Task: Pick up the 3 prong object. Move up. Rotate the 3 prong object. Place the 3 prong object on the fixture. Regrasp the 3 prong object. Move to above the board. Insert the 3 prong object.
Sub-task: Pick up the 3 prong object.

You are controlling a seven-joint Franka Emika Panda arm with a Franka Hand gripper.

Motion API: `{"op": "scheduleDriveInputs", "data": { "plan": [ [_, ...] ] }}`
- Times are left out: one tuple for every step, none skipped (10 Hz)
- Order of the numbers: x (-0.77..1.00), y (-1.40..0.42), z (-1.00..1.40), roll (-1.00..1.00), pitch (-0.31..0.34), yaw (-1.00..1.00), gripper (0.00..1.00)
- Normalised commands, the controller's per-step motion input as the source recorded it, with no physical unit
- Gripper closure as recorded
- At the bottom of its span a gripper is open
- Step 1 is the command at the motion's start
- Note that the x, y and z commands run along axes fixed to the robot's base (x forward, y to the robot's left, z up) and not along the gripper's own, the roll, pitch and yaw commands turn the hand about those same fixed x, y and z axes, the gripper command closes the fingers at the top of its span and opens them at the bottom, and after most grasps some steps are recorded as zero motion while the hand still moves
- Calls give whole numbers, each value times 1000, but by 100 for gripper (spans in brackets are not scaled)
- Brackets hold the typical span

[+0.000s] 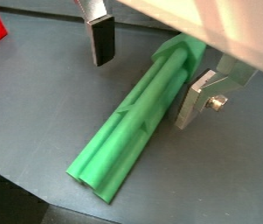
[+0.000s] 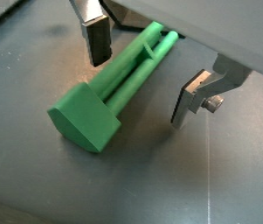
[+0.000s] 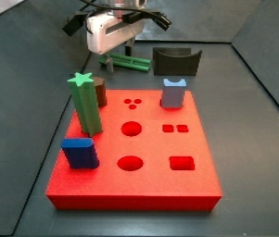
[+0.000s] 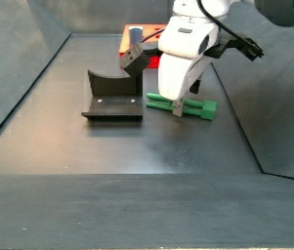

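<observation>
1. The gripper (image 1: pixel 145 77) hung low over the floor, its fingers (image 1: pixel 100 41) spread apart on either side of the 3 prong object (image 1: pixel 128 127), not touching it in both wrist views.
2. The 3 prong object (image 4: pixel 184 104) lay flat on the floor at centre right in a side view.
3. The fixture (image 4: pixel 110 99) stood just left of it.
4. The board (image 3: pixel 135 148) filled the lower centre in a side view, well apart from the gripper (image 3: pixel 120 57).

Matt green plastic 3 prong object (image 1: pixel 131 122), brushed-metal claw (image 1: pixel 148 77) plates, matt grey floor (image 2: pixel 215 188)
</observation>
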Motion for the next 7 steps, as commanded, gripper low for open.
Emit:
{"op": "scheduleDriveInputs", "data": {
  "plan": [
    [34,0,-289,163,0,203,0],
    [114,0,-331,183,-17,191,0],
    [106,0,-317,163,-46,163,0],
    [63,0,-343,157,-60,114,0],
    [-126,-120,-9,40,-176,0,0],
    [0,0,0,0,20,0,0],
    [0,0,0,0,0,0,0]
  ]
}}
